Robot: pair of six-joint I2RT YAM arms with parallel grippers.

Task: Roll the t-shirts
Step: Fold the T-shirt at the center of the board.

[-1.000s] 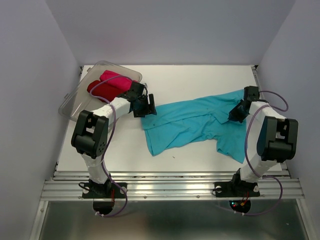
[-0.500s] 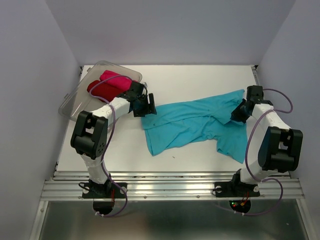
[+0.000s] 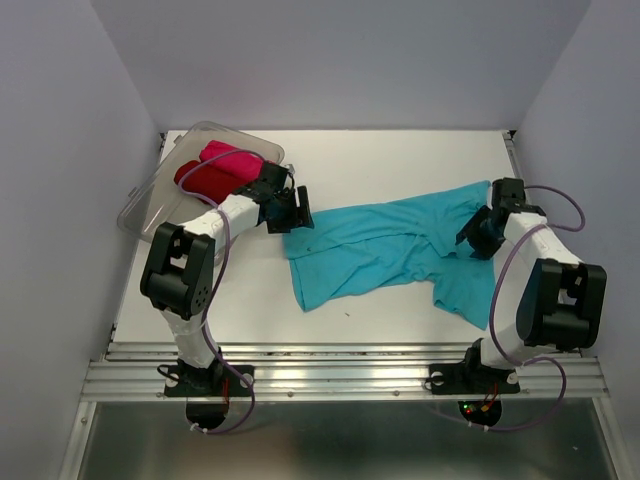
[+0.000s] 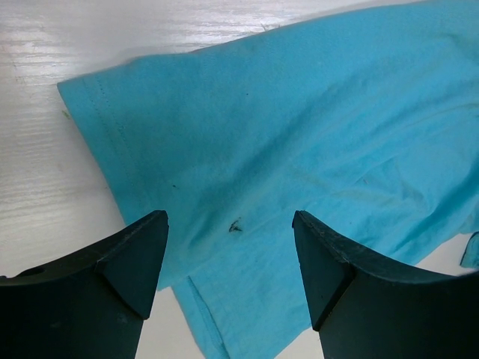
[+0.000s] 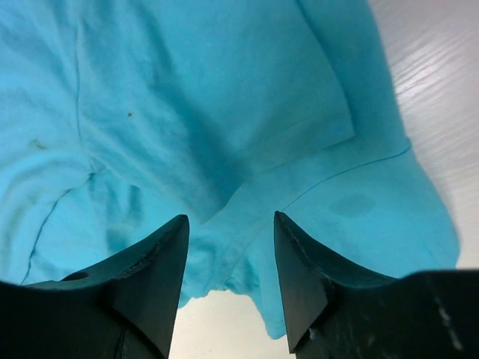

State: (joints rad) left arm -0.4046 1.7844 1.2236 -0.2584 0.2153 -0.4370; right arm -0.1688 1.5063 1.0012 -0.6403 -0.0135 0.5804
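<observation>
I am hovering my left gripper (image 3: 297,212), jaws wide apart and empty, over the 9 o'clock end of the turquoise shirt (image 3: 385,250), and my right gripper (image 3: 478,237), jaws partly apart and empty, over its 3 o'clock end. The shirt is lying spread on the table (image 3: 400,160), its long axis running 9 to 3 o'clock between them, each arm nearest its own end.

White table (image 3: 400,160), wood-grain look up close, w/ a metal rail (image 3: 340,375) along the near edge. Turquoise t-shirt (image 3: 380,250) lies spread but wrinkly across the middle and right side, flat on the top. Clear plastic tub (image 3: 150,205) sits at the far-left corner, sticking out past the table's left edge.
</observation>
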